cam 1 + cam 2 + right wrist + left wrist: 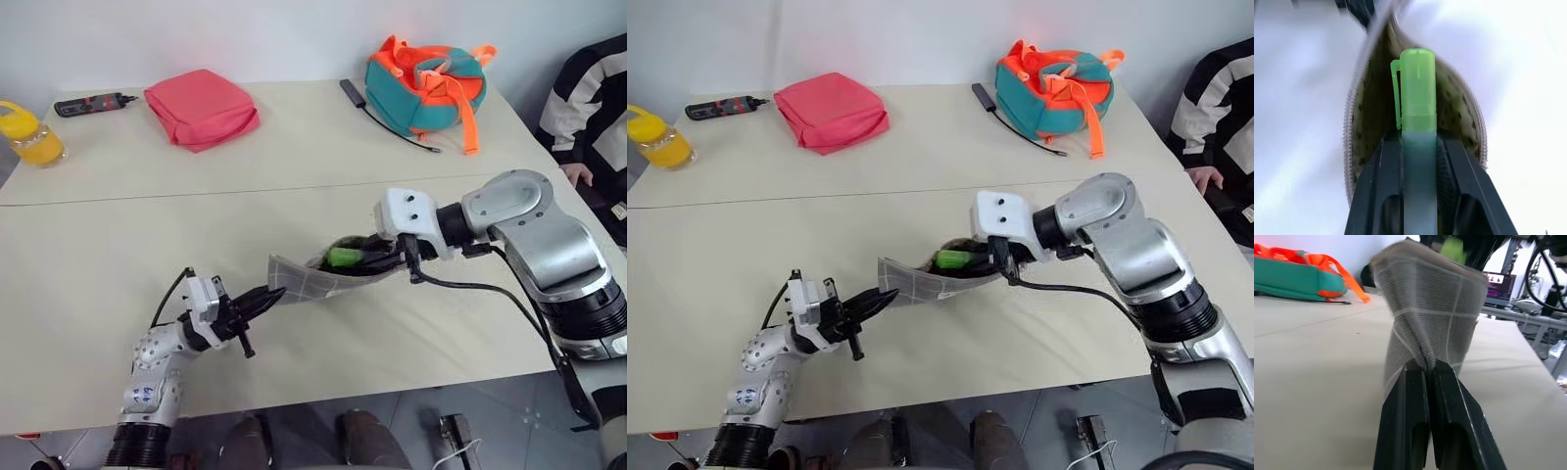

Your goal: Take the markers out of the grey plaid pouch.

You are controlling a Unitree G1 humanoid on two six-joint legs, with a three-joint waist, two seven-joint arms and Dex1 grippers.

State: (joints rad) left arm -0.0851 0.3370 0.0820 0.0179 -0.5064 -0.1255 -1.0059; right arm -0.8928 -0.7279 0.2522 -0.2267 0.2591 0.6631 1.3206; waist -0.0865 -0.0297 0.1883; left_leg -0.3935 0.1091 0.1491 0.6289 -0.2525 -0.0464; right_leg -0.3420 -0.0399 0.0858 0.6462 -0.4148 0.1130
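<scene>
At the centre of the frame, the grey plaid pouch (313,276) hangs lifted above the beige bench (88,264) between two arms. The left end effector (263,301), at lower left, is clamped tight on the pouch's closed end. The right end effector (377,257), right of centre, pinches a green-capped marker (1418,98) at the pouch's open mouth.

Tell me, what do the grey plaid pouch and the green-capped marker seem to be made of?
The grey plaid pouch looks like soft woven fabric with a matte finish: its weave shows, and it folds where the left claw pinches it. The green-capped marker looks like smooth, slightly translucent plastic, judging by its moulded clip; the right claw grips it.
</scene>
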